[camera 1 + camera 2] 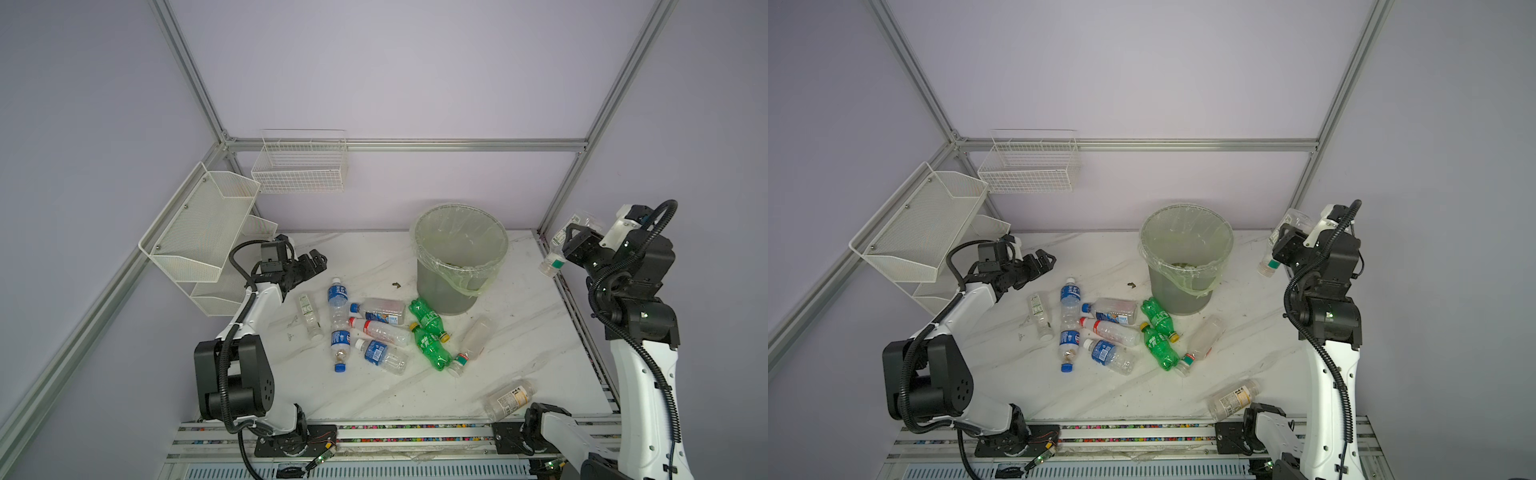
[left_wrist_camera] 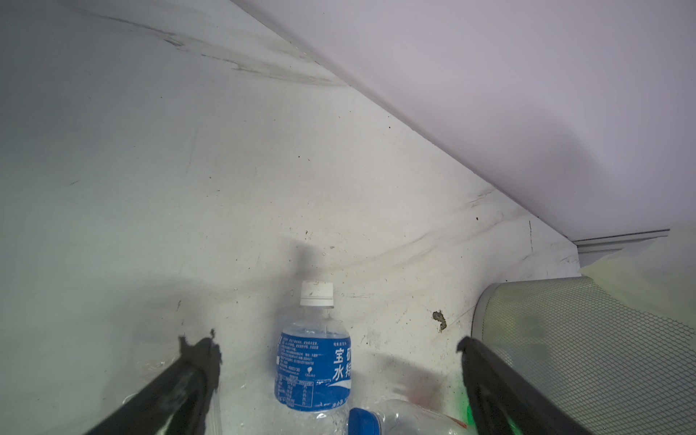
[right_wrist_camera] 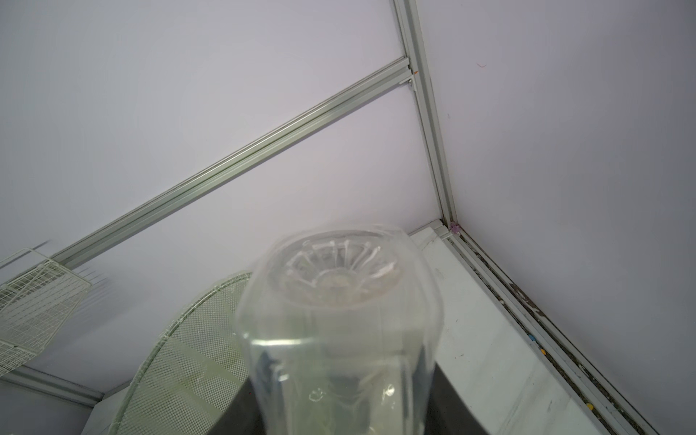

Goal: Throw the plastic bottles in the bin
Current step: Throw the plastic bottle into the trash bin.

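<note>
Plastic bottles [image 1: 376,328], mostly clear and ribbed, two glossy green, one cloudy white, lie flat in a loose cluster on the marbled white surface [image 1: 374,399] beside the bin [image 1: 440,291], a tapered grey-green, mesh-textured bucket lined with a thin translucent bag. The right jaws pinch one clear bottle [image 1: 552,261] mid-body, cap down, aloft over the surface's right edge, apart from the bin. The left jaws stand spread wide, with a blue-labelled, white-capped bottle [image 2: 314,357] just ahead, untouched.
</note>
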You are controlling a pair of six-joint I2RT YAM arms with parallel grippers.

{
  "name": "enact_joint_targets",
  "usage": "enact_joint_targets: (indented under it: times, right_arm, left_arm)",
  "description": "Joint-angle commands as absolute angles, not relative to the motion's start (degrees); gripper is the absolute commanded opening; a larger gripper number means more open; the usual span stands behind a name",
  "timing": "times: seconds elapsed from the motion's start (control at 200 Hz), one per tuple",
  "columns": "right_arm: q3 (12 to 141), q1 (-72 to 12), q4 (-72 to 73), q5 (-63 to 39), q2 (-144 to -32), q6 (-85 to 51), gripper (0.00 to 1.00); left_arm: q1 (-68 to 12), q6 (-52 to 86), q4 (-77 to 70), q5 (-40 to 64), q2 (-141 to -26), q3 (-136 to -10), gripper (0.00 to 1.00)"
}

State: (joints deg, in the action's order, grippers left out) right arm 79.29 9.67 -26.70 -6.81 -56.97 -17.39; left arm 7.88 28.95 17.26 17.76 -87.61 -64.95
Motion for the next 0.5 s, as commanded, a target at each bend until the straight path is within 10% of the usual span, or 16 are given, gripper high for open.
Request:
enact_joint_targets:
  times: [0.0, 0.495]
  right_arm:
    - [80.32, 9.85, -22.48, -11.65, -54.77, -15.5, 0.29]
    - [67.85, 9.85, -12.08, -20.21, -40.51, -17.57, 0.31]
  left_arm:
    - [8.19, 29.08, 15.38, 17.63, -86.4, -68.82, 1.0]
    - [7.47, 28.64, 15.12, 17.11, -87.1, -68.38, 1.0]
